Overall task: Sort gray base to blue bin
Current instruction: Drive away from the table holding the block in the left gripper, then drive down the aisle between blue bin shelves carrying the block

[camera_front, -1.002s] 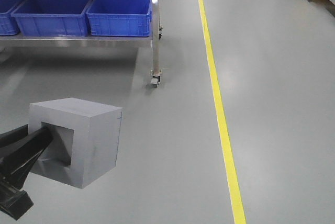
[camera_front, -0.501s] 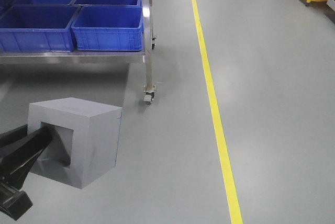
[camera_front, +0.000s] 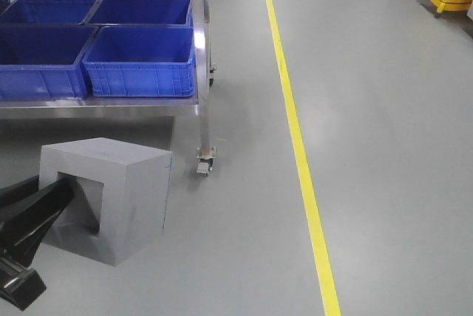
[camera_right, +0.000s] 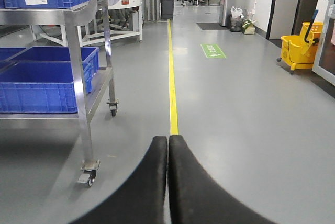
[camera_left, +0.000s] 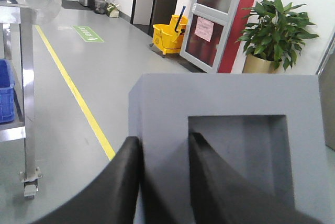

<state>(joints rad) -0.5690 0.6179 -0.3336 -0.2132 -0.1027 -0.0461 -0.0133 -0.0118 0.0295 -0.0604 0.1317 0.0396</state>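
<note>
L gripper [camera_left: 164,145]: narrow, clamped on one wall of the gray base [camera_front: 111,198]. One finger sits inside the square recess, the other on the outer face beside it. You're pinching the wall because the block looks too wide to span whole; the recess gives the only thin edge.

Base rides near-left in the front view, recess facing back toward the arm, top face level. Looks carried off the floor, but can't confirm the underside gap.

R gripper [camera_right: 168,143]: fingers pressed together, nothing between. Idle, pointing fwd down the aisle. Prob parked out of the way since the load is a one-arm carry.

Blue bin [camera_front: 137,76] sits far-left on the lower shelf of the steel cart [camera_front: 103,108], at the right end of the front row, more blue bins beside and behind it. What shows of it looks empty. It's well apart from the base and higher in frame.

Cart caster [camera_front: 205,162] is just right of the base. Yellow floor line [camera_front: 299,153] runs near-to-far further right.

Judgement: transport stage, drop not yet done. You'll need to lift over the rim before releasing.
</note>
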